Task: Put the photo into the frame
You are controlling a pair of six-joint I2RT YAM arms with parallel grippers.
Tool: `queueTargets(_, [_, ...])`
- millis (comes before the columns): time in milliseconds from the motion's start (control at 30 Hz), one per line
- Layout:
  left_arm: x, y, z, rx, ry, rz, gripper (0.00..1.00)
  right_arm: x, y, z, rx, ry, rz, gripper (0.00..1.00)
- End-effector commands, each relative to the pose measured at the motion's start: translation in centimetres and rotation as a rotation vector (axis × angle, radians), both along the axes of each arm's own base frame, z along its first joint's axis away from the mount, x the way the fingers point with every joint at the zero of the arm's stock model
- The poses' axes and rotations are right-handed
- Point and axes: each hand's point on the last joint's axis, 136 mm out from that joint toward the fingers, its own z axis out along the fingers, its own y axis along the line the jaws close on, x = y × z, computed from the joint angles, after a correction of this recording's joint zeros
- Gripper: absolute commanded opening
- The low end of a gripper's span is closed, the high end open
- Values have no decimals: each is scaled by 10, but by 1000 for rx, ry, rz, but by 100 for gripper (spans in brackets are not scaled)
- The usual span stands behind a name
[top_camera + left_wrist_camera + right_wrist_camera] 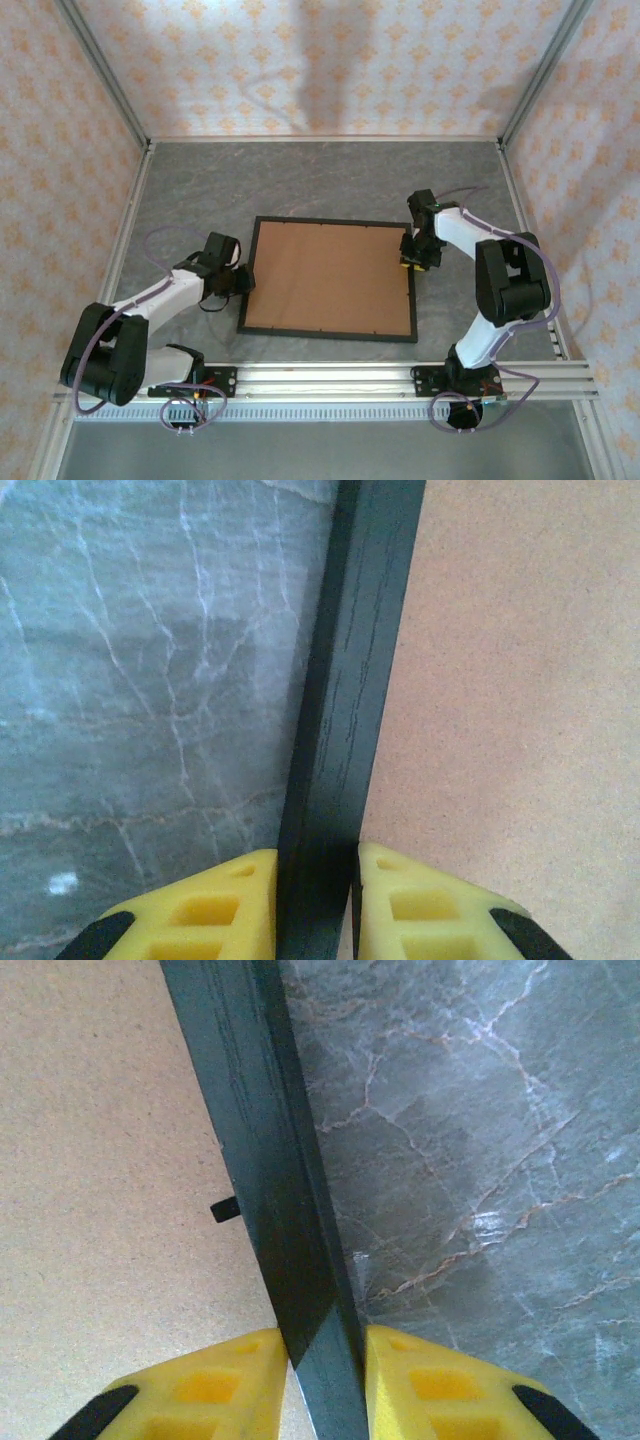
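My left gripper (pixel 315 905) is pinched on the left rail of the frame (pixel 350 680). In the left wrist view its two yellow fingers (pixel 225 910) sit one on each side of the thin black rail, both pressed against it. To the left of that rail is the grey marbled table (pixel 130 680). To the right, inside the frame, is the plain brown backing board (pixel 520 680).

My right gripper (pixel 325 1380) is clamped the same way on the opposite, right rail. In the right wrist view its yellow fingertips (pixel 430 1390) touch the rail on both sides, with the brown board on the left and the table on the right. A small black tab (pixel 225 1208) sticks out from the rail's inner edge onto the board, a little ahead of the fingers.

From the overhead camera, the frame lies flat near the middle of the table, its long sides running left to right. The brown board fills its opening and faces up. The left gripper meets the frame near the middle of its left edge. The right gripper meets the right edge a little toward the far end. Both arms bend inward from their bases on a metal mounting rail (pixel 330 378) along the near edge of the table. Peach patterned walls (pixel 300 60) enclose the table on the left, right and far sides.
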Motion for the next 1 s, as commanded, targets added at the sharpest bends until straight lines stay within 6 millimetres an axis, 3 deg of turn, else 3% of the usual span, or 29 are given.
queueTargets(0, [-11, -3, 4, -21, 22, 0, 23, 8, -7, -8, -47, -4, 3, 25])
queueTargets(200, [2, 4, 22, 23, -30, 4, 33, 10, -14, -8, -89, -14, 6, 21])
queueTargets(433, [38, 12, 46, 61, -95, 27, 47, 13, -14, -5, -86, -33, 8, 21])
queueTargets(767, [90, 28, 36, 103, -56, 62, 41, 15, -13, -4, -85, -38, 13, 21])
queueTargets(967, [106, 21, 25, 83, -26, 40, 37, 15, -13, -5, -86, -33, 15, 21])
